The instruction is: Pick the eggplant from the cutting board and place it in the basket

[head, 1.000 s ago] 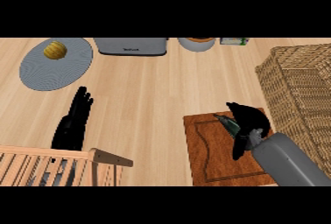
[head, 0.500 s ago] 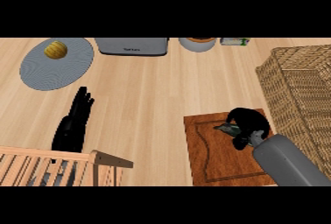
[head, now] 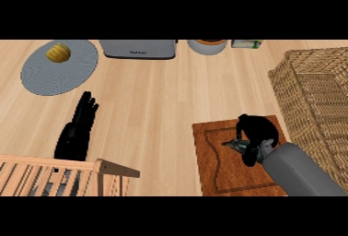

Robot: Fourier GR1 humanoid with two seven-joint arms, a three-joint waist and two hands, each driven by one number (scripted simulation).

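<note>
The right hand (head: 257,134) curls its fingers around the eggplant (head: 239,145) on the board (head: 214,170), ready to lift toward the basket (head: 312,92); the left hand (head: 78,131) rests open.

Nothing readable here tbh
The grey toaster (head: 138,48) at the back of the worktop (head: 163,97) has a small dark mark on its front, probably a brand, but it's too tiny to make out. No other labels or numbers.
</note>
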